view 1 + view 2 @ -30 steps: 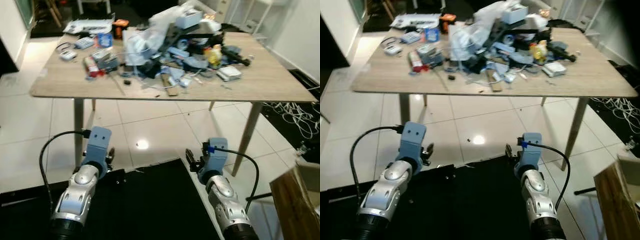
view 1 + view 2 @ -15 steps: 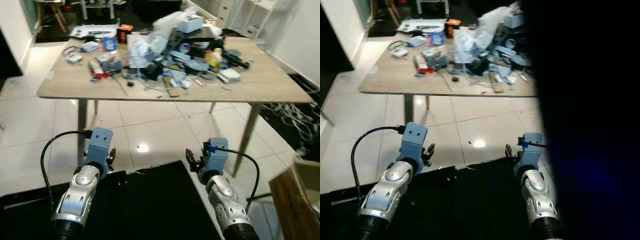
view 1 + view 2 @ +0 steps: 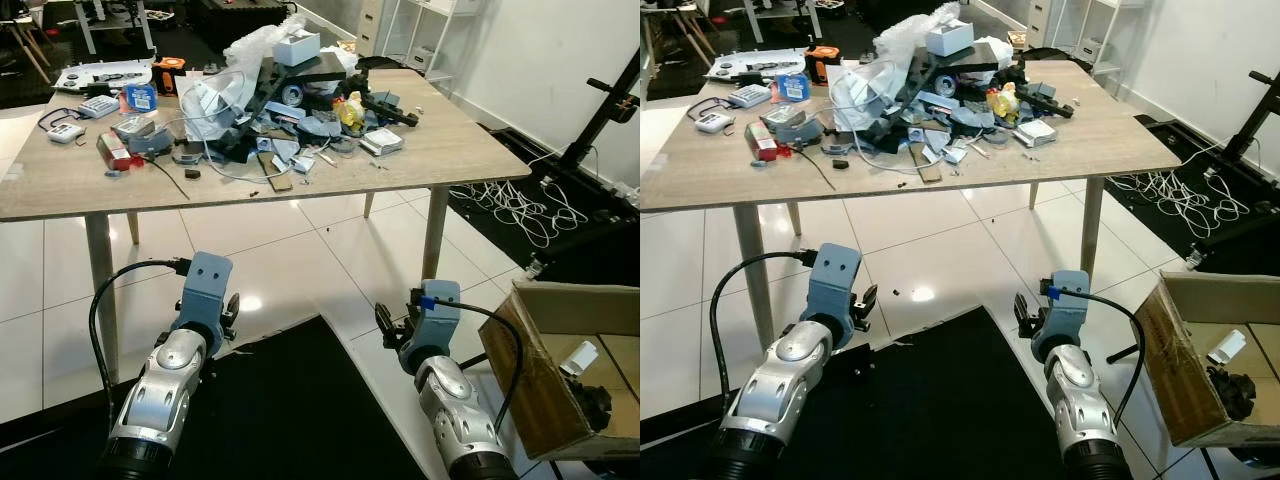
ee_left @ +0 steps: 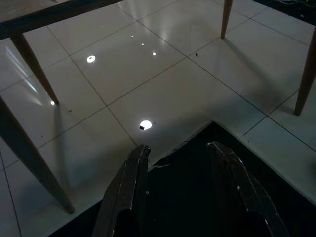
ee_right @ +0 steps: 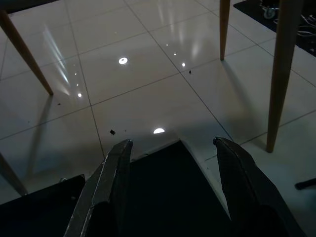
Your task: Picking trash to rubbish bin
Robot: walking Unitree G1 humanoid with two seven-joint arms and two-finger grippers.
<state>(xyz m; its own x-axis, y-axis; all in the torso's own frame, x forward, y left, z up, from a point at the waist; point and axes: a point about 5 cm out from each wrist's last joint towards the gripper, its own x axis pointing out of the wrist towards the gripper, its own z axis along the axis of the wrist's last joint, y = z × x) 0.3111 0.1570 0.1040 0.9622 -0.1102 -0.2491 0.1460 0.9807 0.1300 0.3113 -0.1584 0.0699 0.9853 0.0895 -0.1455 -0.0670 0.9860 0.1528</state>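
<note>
A heap of trash [image 3: 280,110], with plastic bags, small boxes, wrappers and cables, lies on a light wooden table [image 3: 440,150] ahead of me. At the lower right stands an open cardboard box [image 3: 545,360] holding a white item [image 3: 578,358] and something dark. Both arms are held low over the floor, short of the table. My left gripper [image 4: 178,148] is open and empty above the edge of a black mat. My right gripper [image 5: 174,143] is also open and empty, above the mat's corner.
A black mat [image 3: 290,410] covers the white tiles under my arms. Table legs [image 3: 432,235] stand in front. White cables [image 3: 520,205] sprawl on a dark floor patch to the right, beside a black stand [image 3: 600,110]. White shelving [image 3: 420,40] is at the back.
The camera has swung right: the table now sits further left and the cardboard box has come fully into view. Both arms have swung right too, grippers still open.
</note>
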